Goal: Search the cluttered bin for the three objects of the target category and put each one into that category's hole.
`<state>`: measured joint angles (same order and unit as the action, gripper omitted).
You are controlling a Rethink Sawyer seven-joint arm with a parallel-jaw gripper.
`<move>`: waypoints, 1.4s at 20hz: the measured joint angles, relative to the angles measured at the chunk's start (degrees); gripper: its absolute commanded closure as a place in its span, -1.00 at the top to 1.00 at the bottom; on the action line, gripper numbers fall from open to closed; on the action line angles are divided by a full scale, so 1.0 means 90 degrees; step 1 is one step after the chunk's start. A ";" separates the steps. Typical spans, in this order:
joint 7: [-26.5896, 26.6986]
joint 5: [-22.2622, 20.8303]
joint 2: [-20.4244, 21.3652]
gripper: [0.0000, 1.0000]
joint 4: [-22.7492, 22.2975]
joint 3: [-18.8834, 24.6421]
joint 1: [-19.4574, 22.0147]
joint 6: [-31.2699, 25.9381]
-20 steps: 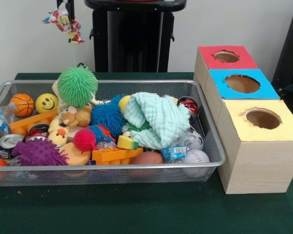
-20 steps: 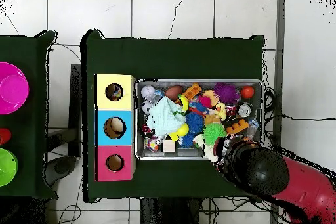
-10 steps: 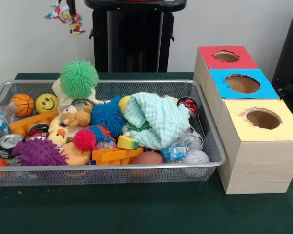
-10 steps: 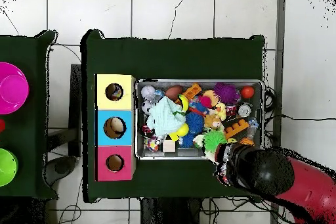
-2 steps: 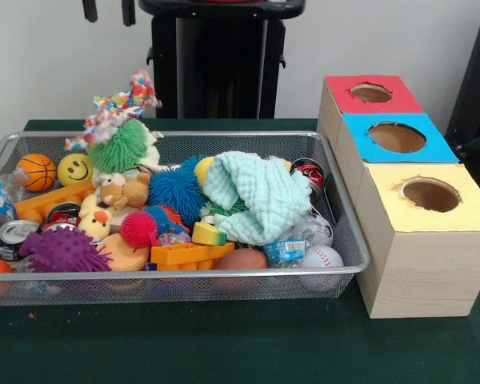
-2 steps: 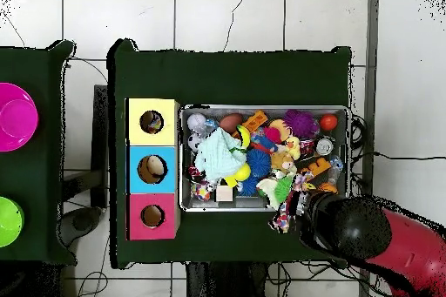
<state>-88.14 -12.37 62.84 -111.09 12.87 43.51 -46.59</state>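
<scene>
Dropping towards the spiky green ball [image 5: 120, 146], a frayed multicoloured rope toy [image 5: 114, 108]; gripper [image 5: 109, 10] apparently spread apart, empty

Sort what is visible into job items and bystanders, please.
Job: gripper; wire bin and its contents; box with red, blue and yellow holes. Which contents are the targets cannot be told.
Bystanders: pink bowl and green bowl on the side table.
</scene>
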 measured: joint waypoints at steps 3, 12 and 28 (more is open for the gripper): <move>0.0000 -0.0010 0.0000 -1.00 0.0000 0.0000 0.0000 0.0000; 0.0000 -0.0014 -0.0047 -1.00 0.0001 0.0000 0.0000 0.0030; 0.0000 -0.1619 -0.1932 -1.00 0.0328 -0.0006 0.0281 0.2055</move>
<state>-88.14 -26.94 45.45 -108.14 12.82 46.04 -28.09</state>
